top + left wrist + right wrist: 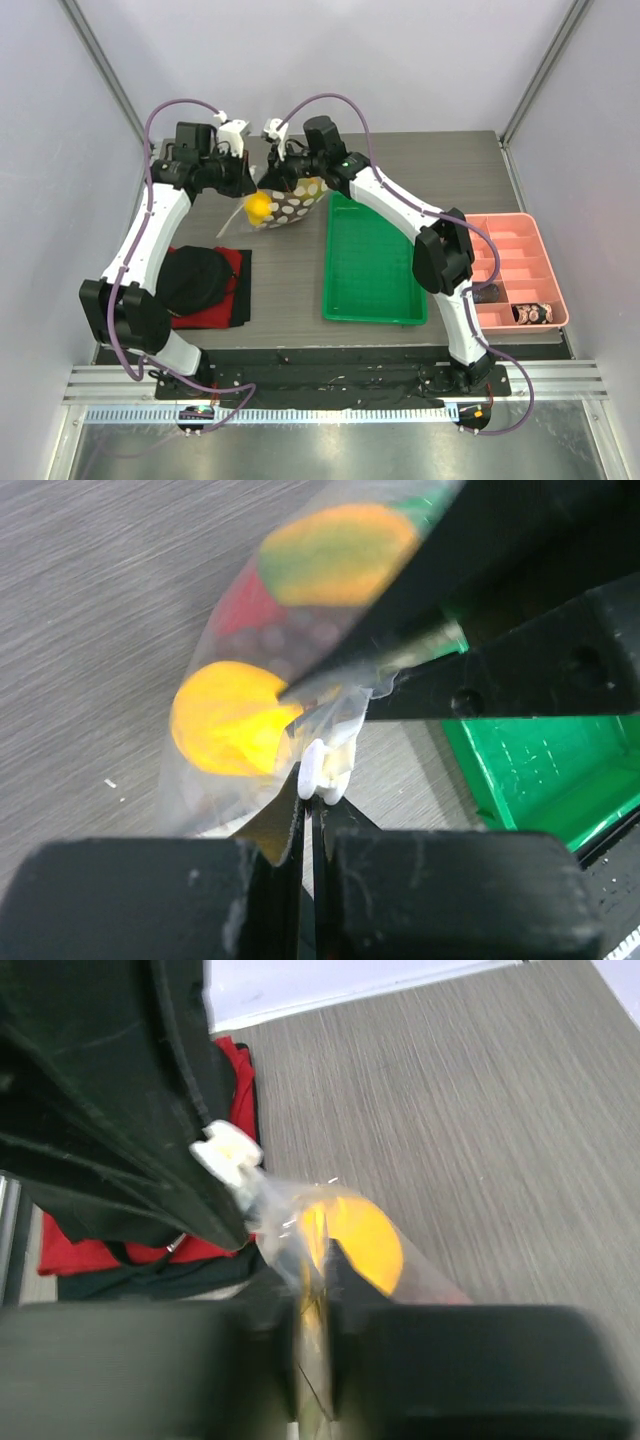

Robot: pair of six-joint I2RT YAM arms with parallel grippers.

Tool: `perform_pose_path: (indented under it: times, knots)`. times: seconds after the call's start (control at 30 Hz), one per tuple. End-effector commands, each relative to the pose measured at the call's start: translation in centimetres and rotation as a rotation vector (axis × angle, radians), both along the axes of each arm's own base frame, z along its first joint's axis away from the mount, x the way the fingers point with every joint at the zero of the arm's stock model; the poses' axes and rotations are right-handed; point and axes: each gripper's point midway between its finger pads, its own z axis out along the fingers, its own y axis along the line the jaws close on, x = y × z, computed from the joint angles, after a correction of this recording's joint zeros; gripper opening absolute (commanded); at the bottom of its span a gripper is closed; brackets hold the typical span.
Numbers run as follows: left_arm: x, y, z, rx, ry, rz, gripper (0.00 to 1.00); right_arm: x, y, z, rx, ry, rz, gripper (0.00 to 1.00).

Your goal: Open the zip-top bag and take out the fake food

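Zip-top bag (298, 203), one, pinched by left end effector (312, 792) and right end effector (311, 1260), holds one yellow piece (259, 207).

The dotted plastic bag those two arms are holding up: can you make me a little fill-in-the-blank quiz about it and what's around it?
The zip-top bag is pinched by the left fingers and the ____ fingers.
The fake food piece showing plainest through the plastic is coloured ____.
The tray on the table right of the bag is coloured ____.
The cloth under the black item is coloured ____.
Missing words: right; yellow; green; red.
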Motion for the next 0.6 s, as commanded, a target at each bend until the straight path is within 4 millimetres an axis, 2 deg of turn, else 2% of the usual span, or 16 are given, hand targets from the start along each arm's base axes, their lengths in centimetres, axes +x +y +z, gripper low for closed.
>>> perform_pose_path:
  times: [0.0, 0.03, 0.07, 0.17, 0.3, 0.4, 0.57]
  knots:
    - [-0.4, 1.1, 2.1, 0.022, -0.062, 0.065, 0.07, 0.3, 0.5, 3.9, 0.063, -0.087, 0.001, 0.01]
    - [-0.3, 1.5, 2.3, 0.020, -0.060, 0.105, 0.15, 0.3, 0.5, 4.0, 0.064, -0.087, -0.001, 0.01]
    - [-0.1, 2.1, 3.0, 0.009, -0.074, 0.157, 0.33, 0.2, 0.4, 4.1, 0.064, -0.084, -0.001, 0.01]
    - [0.1, 2.1, 4.9, -0.063, -0.113, 0.207, 0.48, -0.3, 0.4, 4.2, 0.072, -0.065, 0.011, 0.01]
    - [1.0, 1.8, 6.2, -0.150, -0.119, 0.219, 0.48, -0.9, 0.2, 4.3, 0.079, -0.055, 0.025, 0.01]
    - [1.4, 1.6, 6.5, -0.195, -0.105, 0.199, 0.42, -1.4, 0.0, 4.5, 0.087, -0.040, 0.045, 0.01]
    - [0.5, 0.0, 6.7, -0.327, -0.070, 0.055, 0.39, -1.6, -0.5, 4.4, 0.090, -0.018, 0.054, 0.01]
